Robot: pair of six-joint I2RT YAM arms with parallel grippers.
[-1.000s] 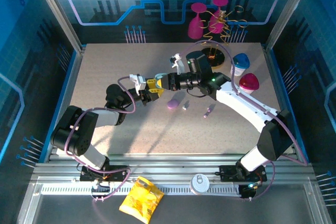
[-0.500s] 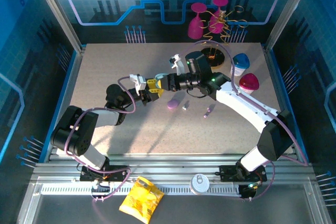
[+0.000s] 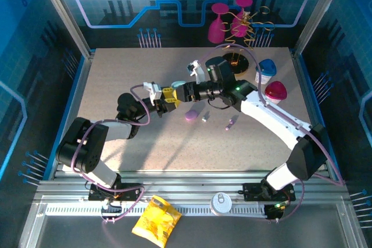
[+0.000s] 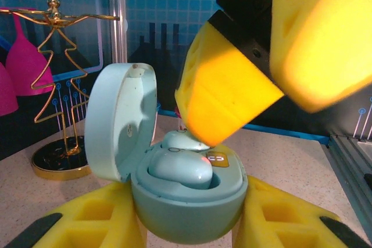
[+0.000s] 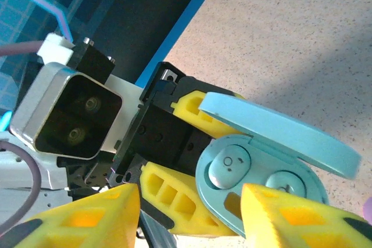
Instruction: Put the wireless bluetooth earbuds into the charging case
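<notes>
At mid-table, raised off the surface: the pale blue charging case, carried so that its open top faces the other arm.
Left gripper: clamped narrowly on the case's lower shell, one yellow finger on each side. This leaves the lid free to stand up.
Pale blue earbuds: two of them lie side by side in the case's wells.
Right gripper: jaws parted with nothing between them, poised just above the wells. I judge this a release over a seated bud.
Whitish-grey bud and purple bud: loose on the table, nearer and to the right of the held case.
Purple case: just left of the whitish-grey bud, likely where the purple bud belongs.
</notes>
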